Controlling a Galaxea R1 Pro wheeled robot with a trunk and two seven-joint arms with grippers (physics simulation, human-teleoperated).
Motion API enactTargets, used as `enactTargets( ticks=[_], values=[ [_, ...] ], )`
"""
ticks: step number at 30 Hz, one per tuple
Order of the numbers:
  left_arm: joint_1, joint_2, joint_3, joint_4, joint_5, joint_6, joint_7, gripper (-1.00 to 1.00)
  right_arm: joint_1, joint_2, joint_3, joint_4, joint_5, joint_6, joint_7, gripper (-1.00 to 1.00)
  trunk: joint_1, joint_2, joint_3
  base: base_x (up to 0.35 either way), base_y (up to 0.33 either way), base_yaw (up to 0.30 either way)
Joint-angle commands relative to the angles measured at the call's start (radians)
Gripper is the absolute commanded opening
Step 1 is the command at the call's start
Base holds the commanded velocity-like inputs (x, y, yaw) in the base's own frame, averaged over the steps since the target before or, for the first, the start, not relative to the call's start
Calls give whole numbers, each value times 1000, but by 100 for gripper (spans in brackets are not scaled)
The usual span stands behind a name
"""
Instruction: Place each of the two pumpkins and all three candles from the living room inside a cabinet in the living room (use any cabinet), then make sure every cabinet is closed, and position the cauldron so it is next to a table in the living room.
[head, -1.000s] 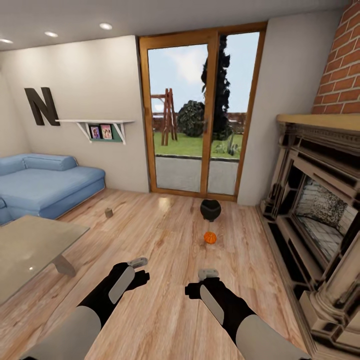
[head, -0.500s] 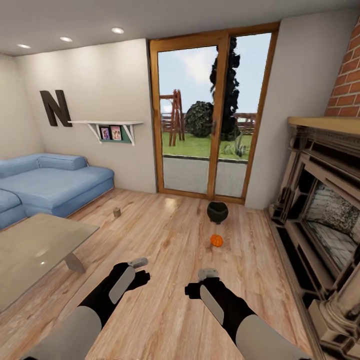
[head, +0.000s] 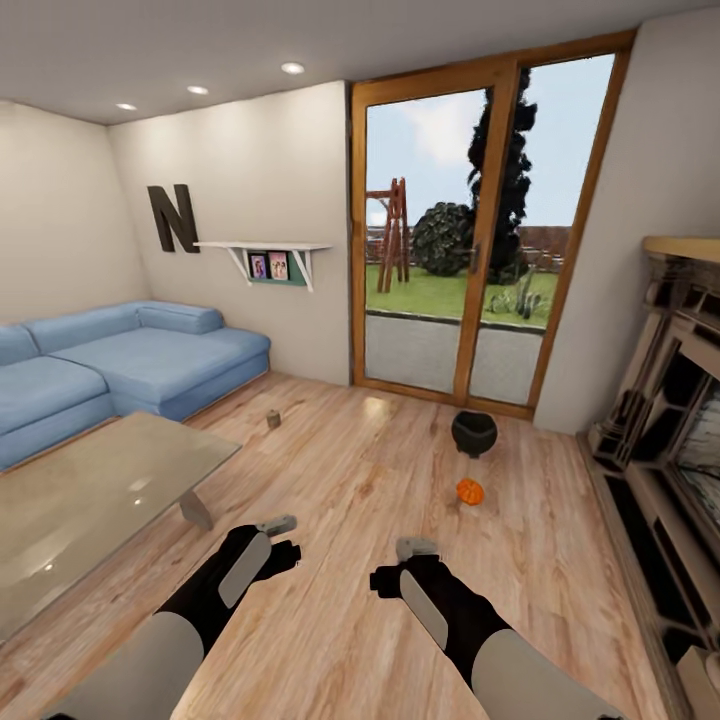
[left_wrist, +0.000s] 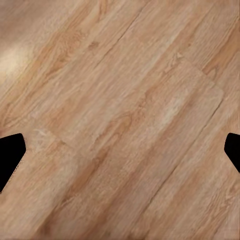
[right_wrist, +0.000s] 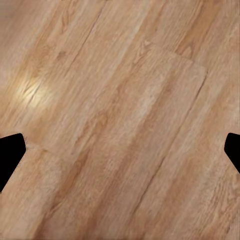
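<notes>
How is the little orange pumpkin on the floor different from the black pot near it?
The pumpkin is bright orange; the cauldron is black. The pumpkin looks smaller than the cauldron. The cauldron has a wide open mouth on top, while the pumpkin is closed and round. The cauldron sits nearer the glass door; the pumpkin sits nearer the robot. Both are roundish, stand on the wood floor, and neither is held.
</notes>
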Motion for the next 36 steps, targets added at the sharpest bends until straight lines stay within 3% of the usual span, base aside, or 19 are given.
enactTargets(
  ticks=[1, 11, 36],
  values=[
    [-1, 1, -4, -1, 10, 0, 10, 100, -1, -1, 6, -2, -11, 3, -9, 100, 0, -1, -1, 210, 0, 272],
    [-1, 1, -4, -1, 12, 0, 10, 100, -1, -1, 6, -2, -11, 1, -9, 100, 0, -1, -1, 314, 0, 227],
    [-1, 1, -5, -1, 11, 0, 10, 100, -1, -1, 6, -2, -11, 1, -9, 100, 0, -1, -1, 341, 0, 4]
  ],
)
